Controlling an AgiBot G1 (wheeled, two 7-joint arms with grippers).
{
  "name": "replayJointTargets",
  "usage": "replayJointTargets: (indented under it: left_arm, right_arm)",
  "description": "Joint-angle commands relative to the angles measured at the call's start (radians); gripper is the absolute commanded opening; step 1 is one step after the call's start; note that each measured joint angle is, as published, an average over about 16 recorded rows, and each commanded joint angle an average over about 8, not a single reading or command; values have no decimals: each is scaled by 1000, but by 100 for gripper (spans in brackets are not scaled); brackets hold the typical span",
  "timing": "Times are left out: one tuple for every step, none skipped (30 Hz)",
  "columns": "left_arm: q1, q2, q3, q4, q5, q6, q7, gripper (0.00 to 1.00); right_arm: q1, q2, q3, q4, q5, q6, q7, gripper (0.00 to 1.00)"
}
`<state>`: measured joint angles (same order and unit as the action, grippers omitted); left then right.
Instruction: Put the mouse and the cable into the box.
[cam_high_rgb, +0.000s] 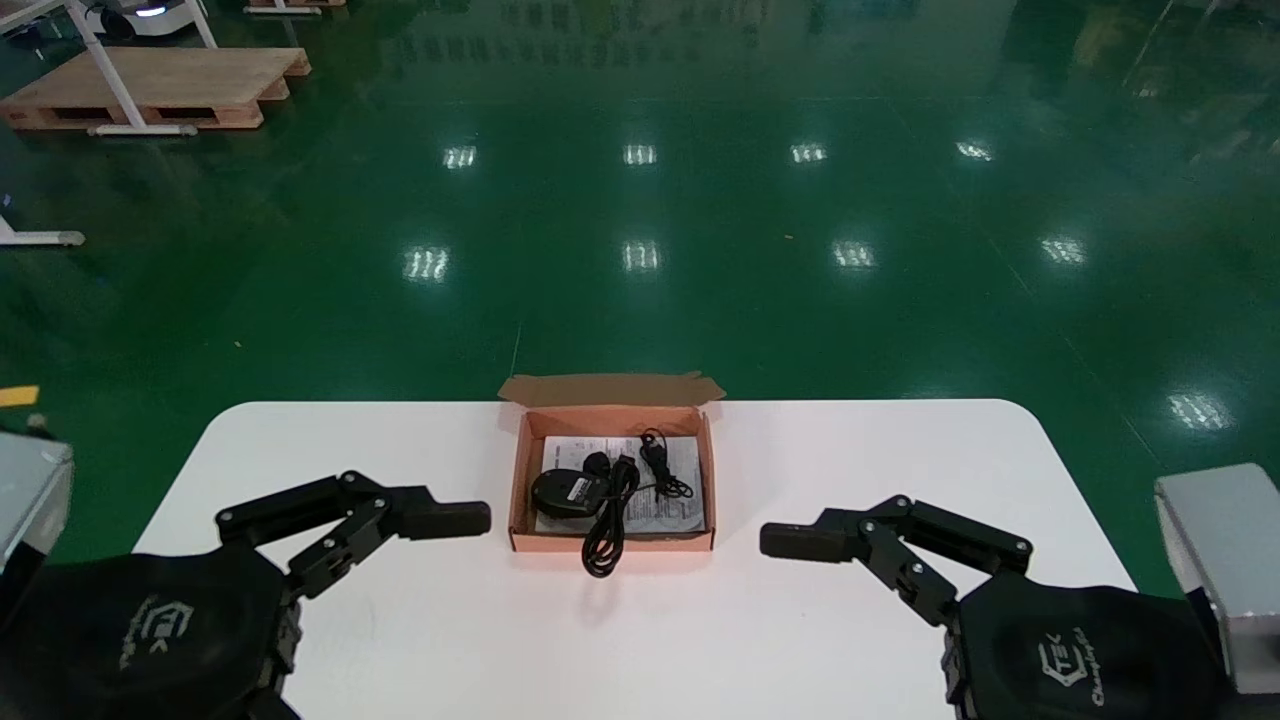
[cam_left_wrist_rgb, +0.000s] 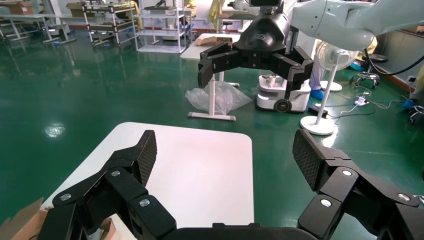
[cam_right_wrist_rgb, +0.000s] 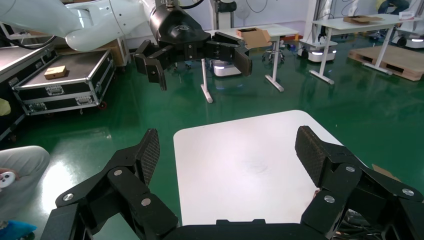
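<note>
As both sets of fingers stand spread wide with nothing between them, neither arm touches the task items.

- The left gripper (cam_left_wrist_rgb: 225, 150) has its ribbed pads (cam_left_wrist_rgb: 147, 155) far apart, with bare table top showing in the gap. It hangs above the table's left half, toward the near-left corner. Its tip is aimed at the box but is well apart from it.
- The right gripper (cam_right_wrist_rgb: 227, 150) mirrors that posture, fingers (cam_right_wrist_rgb: 310, 155) wide and empty. It hangs over the right half toward the near-right corner and faces the left one across the box.
- Each wrist view shows the opposite gripper farther off, likewise wide.

The box (cam_high_rgb: 515, 480) is orange-brown cardboard and open. It sits at the middle of the table's far edge, with its lid flap (cam_high_rgb: 610, 388) folded back past that edge. A printed leaflet (cam_high_rgb: 675, 505) lines its floor.

- The mouse (cam_high_rgb: 562, 490) is black and lies on the leaflet by the box's left wall.
- The cable (cam_high_rgb: 612, 500) is a black coil just right of the mouse, touching it and lying lengthways. Its near loop crosses the front wall and hangs outside, so the cable is only partly in.
- A thinner black cord (cam_high_rgb: 660, 465) lies in the far-right part of the box. I cannot tell whether it joins the mouse.

The table (cam_high_rgb: 850, 470) is white with rounded corners. Beyond it are a glossy green floor (cam_high_rgb: 800, 300) and a wooden pallet (cam_high_rgb: 160, 90) at far left.
</note>
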<state>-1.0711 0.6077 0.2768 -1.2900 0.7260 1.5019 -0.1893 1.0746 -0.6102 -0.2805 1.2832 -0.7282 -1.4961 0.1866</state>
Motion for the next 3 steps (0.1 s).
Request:
replayJointTargets:
  left_arm:
    - [-1, 1, 1, 2, 1, -2, 1, 100]
    - [-1, 1, 1, 2, 2, -2, 1, 100]
    - [-1, 1, 1, 3, 2, -3, 1, 100]
  right_arm:
    - [0, 0, 0, 0, 0, 0, 0, 100]
    - [0, 0, 0, 0, 0, 0, 0, 100]
    - [0, 0, 0, 0, 0, 0, 0, 100]
